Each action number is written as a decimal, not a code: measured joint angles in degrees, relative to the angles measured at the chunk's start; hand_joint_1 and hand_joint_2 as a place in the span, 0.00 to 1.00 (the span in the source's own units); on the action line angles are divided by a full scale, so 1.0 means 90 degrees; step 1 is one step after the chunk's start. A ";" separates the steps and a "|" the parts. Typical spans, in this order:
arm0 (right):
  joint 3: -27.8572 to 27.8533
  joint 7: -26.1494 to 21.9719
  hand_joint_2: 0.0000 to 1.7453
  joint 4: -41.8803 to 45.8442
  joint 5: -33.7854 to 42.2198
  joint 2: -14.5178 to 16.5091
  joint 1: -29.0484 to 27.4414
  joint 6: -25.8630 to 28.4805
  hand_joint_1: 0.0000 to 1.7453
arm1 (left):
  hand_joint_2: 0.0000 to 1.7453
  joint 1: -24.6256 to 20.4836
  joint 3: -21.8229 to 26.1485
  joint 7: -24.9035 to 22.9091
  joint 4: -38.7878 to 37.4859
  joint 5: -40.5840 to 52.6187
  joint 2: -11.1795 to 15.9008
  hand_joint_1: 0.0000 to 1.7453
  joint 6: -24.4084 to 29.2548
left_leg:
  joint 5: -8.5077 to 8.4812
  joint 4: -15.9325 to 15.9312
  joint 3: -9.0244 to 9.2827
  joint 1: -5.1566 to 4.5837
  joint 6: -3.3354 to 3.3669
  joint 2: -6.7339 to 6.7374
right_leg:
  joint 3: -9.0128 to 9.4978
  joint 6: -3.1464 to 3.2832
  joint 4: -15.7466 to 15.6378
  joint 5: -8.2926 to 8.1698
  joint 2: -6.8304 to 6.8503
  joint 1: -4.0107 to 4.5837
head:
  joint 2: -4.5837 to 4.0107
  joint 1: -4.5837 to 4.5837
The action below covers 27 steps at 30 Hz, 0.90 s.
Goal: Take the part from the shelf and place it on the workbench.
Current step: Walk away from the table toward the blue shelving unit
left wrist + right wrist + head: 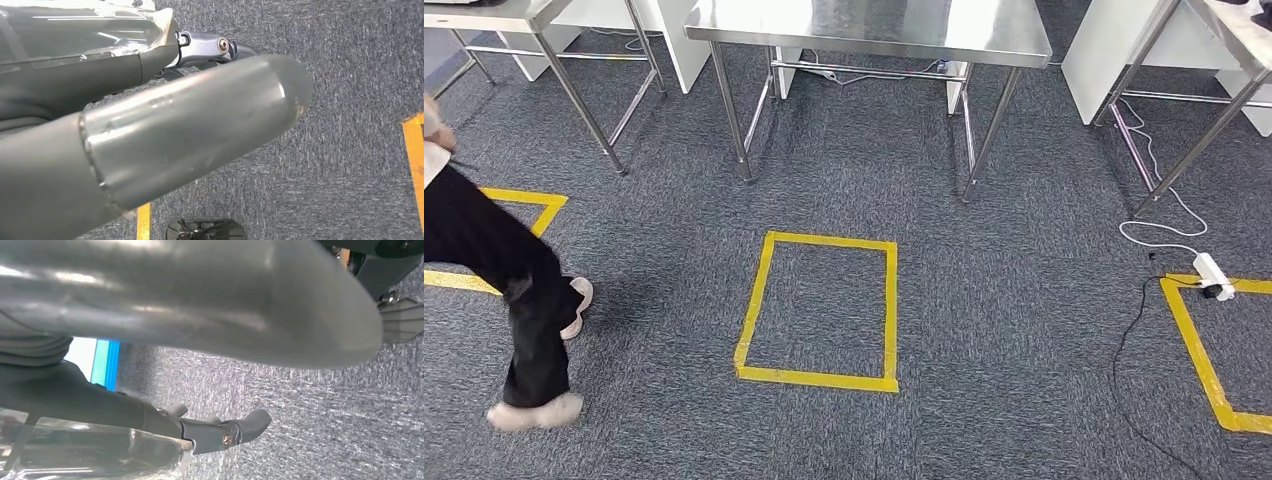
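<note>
A stainless steel workbench [869,30] stands ahead across the grey carpet, its legs reaching the floor beyond a yellow tape square [819,310]. My left hand [190,130] hangs over the carpet, its thick grey thumb apart from the dark fingers [220,47], and there is nothing in it. My right hand [200,305] hangs the same way, its fingers [240,427] straight and apart from the thumb, holding nothing.
A person in black trousers [514,290] walks at the left. More steel tables stand at the far left [484,15] and far right [1239,40]. A white power strip [1212,275] and its cables lie on the floor at the right, beside another yellow tape outline [1199,350].
</note>
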State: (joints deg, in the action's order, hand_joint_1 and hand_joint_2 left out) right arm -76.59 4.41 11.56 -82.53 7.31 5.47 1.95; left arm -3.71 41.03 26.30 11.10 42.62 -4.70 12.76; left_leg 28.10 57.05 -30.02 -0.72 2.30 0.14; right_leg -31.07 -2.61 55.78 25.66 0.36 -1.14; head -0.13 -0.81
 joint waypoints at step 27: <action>0.0214 -0.0012 0.00 0.0000 -0.0202 -0.0078 -0.0064 -0.0276 0.00 | 0.00 0.0090 0.0006 -0.0202 -0.0001 0.0005 -0.0152 0.00 0.0192 | 0.0221 0.1129 -0.0721 0.0209 -0.0339 0.0092 | 0.0257 0.0337 0.0018 0.0278 0.0382 0.0034 | 0.0000 -0.0055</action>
State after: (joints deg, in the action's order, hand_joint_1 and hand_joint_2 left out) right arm -74.66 4.30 11.56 -84.35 6.60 4.89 -0.54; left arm -2.90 41.08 24.48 11.10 42.67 -6.06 14.50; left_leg 30.09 67.21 -36.51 1.16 -0.75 0.97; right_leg -28.76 0.43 55.94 28.17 3.79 -0.84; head -0.13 -1.31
